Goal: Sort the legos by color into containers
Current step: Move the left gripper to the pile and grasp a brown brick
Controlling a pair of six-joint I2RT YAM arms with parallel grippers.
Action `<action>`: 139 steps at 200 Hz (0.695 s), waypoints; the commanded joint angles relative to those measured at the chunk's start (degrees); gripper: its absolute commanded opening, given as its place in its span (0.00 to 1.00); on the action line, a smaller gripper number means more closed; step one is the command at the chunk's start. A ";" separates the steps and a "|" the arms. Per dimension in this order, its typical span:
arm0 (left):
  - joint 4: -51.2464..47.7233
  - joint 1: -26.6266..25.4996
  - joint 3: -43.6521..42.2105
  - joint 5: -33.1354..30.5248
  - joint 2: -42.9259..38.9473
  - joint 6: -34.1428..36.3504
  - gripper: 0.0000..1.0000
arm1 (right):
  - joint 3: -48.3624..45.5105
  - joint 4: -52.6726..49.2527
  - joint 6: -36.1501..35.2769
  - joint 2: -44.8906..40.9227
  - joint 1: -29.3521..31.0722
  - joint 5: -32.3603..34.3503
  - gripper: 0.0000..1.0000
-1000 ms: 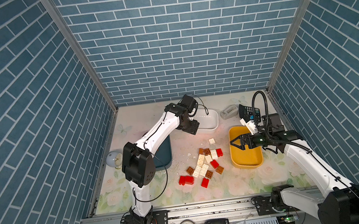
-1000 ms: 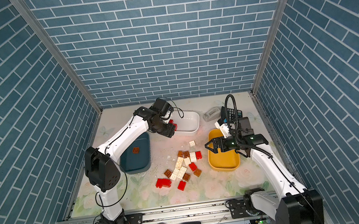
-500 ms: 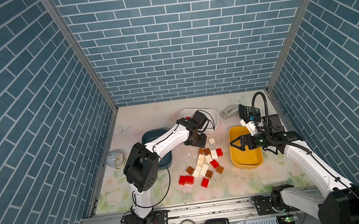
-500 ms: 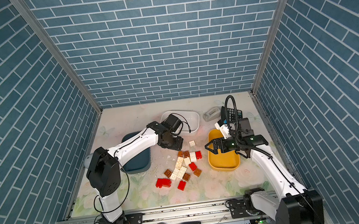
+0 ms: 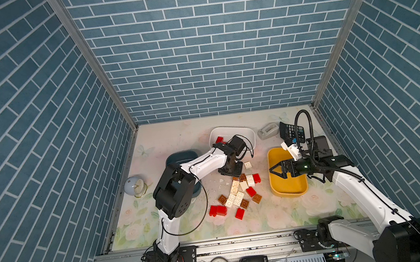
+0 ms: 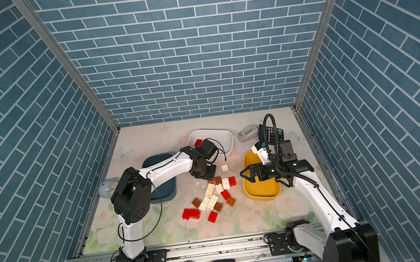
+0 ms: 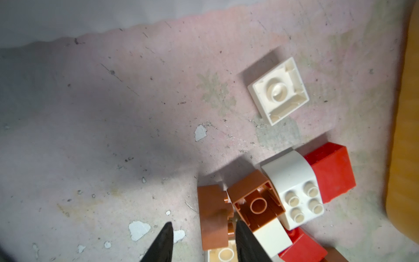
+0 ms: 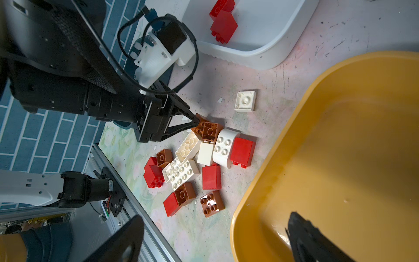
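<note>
The legos, red, brown and white bricks, lie in a pile (image 5: 240,190) (image 6: 214,195) (image 8: 192,158) on the floral mat. My left gripper (image 5: 233,173) (image 7: 204,238) is low at the pile's far edge, jaws open and straddling a brown brick (image 7: 213,217) (image 8: 198,123); one finger stands apart from it. One white brick (image 5: 247,164) (image 7: 278,90) lies alone, upside down. My right gripper (image 5: 276,171) (image 8: 214,217) hangs wide open and empty over the yellow container (image 5: 289,190) (image 8: 340,158). The white container (image 5: 244,132) (image 8: 260,40) holds red bricks (image 8: 223,25). My left arm partly hides the teal container (image 5: 179,157).
A grey tape dispenser (image 5: 267,131) and a black calculator (image 5: 292,132) sit at the back right. A pale-blue round object (image 5: 134,186) rests by the left wall. Small white crumbs (image 5: 221,180) lie beside the pile. Blue brick walls enclose the mat.
My left arm has swung from over the white container down to the pile's far edge, and its jaws have narrowed round a brown brick. The right arm has stayed put.
</note>
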 commanded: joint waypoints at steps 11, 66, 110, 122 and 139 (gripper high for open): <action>0.38 -0.63 -1.31 0.22 1.67 0.26 0.46 | -0.35 -0.24 -1.14 -0.81 -0.17 -0.82 0.99; 0.74 -0.62 -0.94 -1.25 3.39 1.02 0.40 | -0.28 -0.39 -1.14 -0.65 -0.18 -0.70 0.99; 0.11 -0.54 -0.03 -2.50 4.44 1.46 0.43 | -0.24 -0.37 -1.31 -0.62 -0.22 -0.74 0.99; 0.08 -0.49 0.17 -2.36 4.66 1.45 0.45 | -0.24 -0.35 -1.31 -0.49 -0.13 -0.69 0.99; 0.06 -0.44 -0.03 -2.45 4.83 1.36 0.45 | -0.45 -0.01 -1.17 -0.59 -0.18 -0.72 0.99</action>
